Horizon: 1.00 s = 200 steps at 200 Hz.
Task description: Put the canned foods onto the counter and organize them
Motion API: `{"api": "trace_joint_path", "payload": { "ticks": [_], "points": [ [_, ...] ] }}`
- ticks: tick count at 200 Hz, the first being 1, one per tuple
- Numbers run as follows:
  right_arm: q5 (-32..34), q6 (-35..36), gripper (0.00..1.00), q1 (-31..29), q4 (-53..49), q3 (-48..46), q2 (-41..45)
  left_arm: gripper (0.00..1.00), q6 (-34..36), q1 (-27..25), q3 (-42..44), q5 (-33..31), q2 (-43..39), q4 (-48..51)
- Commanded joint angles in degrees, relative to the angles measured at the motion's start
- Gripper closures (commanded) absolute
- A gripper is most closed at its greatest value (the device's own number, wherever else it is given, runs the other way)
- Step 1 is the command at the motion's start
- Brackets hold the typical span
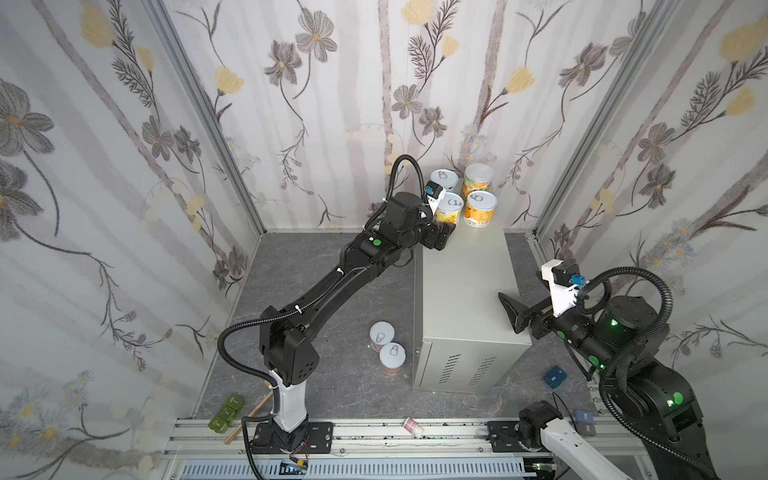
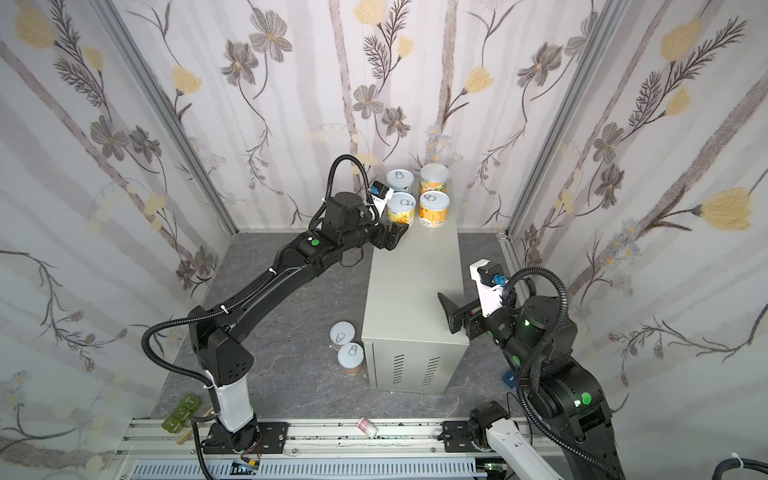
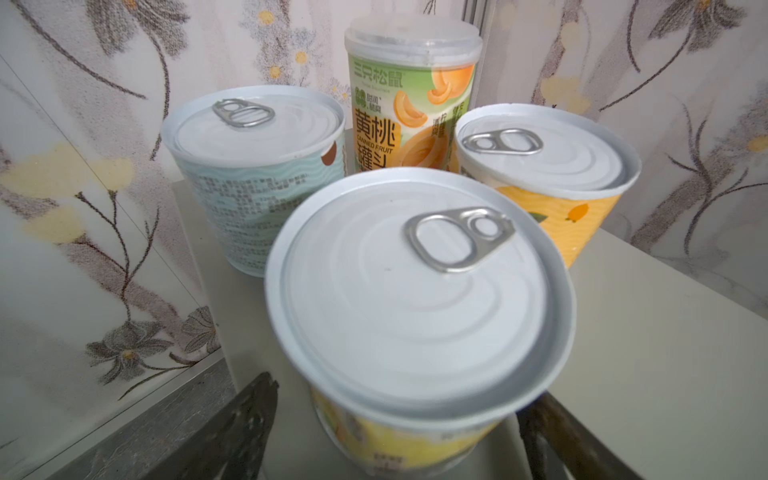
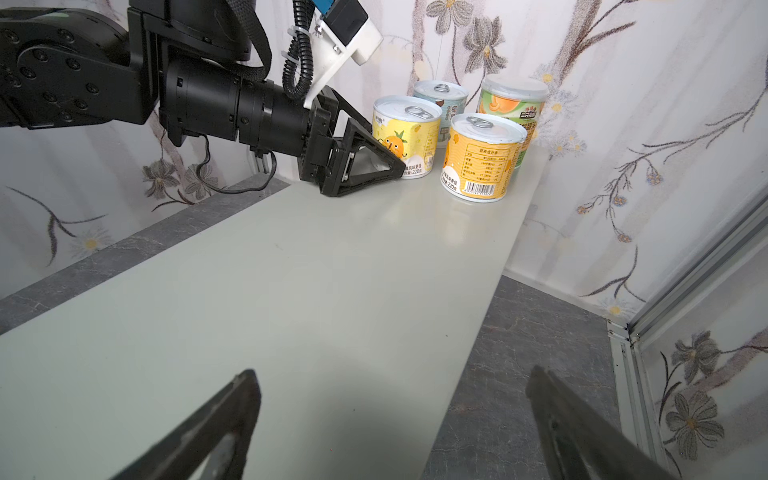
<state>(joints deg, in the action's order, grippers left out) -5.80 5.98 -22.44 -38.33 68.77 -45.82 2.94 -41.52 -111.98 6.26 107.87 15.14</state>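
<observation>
Top views: four cans stand upright in a tight 2x2 block at the far end of the counter (image 1: 461,291). These are the yellow can (image 1: 449,208), orange can (image 1: 481,208), pale-blue can (image 1: 444,179) and green-label can (image 1: 478,178). Two floor cans (image 2: 342,334) (image 2: 351,357) sit upright and touching on the floor (image 2: 291,374), just beside the counter's near-left corner. The left gripper (image 1: 442,235) reaches in from the counter's left edge to the base of the yellow can. The right gripper (image 1: 512,311) hovers at the counter's right edge, near end.

Left wrist cam: the yellow can's lid (image 3: 415,299) fills the shot w/ the other three behind it. Fingers (image 3: 245,424) sit either side of its base. A strip of counter shows between one finger and the can, so jaws spread and no squeeze.

Right wrist cam: the right gripper is wide open w/ nothing between the jaws, above the counter's bare near end. The left gripper's tip is low at the yellow can's foot.
</observation>
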Motion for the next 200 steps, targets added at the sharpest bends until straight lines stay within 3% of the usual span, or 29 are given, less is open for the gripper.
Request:
{"api": "trace_joint_path", "payload": {
  "ticks": [1, 200],
  "points": [
    [0.35, -0.02, 0.0, 0.02, 1.32, -0.26, -0.14, 0.1, -0.52, -0.06, -0.47, 0.64, 0.69, 1.3],
    [-0.31, -0.22, 0.0, 0.03, 1.72, -0.13, -0.32, 0.15, 2.07, 0.08, -5.09, -1.45, 4.27, 3.57]
  ]
}}
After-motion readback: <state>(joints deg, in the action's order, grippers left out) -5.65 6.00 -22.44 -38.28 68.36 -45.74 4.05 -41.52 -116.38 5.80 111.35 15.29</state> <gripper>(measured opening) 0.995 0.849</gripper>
